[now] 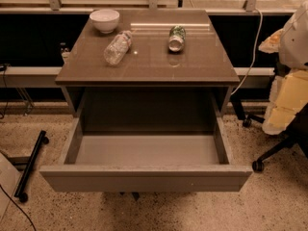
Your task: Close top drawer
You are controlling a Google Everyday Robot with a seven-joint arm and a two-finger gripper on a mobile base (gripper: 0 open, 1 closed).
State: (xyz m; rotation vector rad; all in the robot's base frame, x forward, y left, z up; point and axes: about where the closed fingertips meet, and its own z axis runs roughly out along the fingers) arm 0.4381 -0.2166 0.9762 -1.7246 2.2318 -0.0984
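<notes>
The top drawer (144, 177) is pulled far out of the grey-brown cabinet toward the camera. Its plain flat front panel has no handle. Its pale grey inside (147, 149) holds nothing that I can see. My right gripper is in view; its fingers are hard to make out. A bulky white and cream shape (291, 81) fills the right edge, and it is part of my arm.
On the cabinet top (149, 61) stand a white bowl (104, 19), a clear plastic bottle (117, 47) on its side and a green can (176, 38) on its side. An office chair base (260, 163) stands at the right. A black wheeled leg (31, 162) lies on the speckled floor at the left.
</notes>
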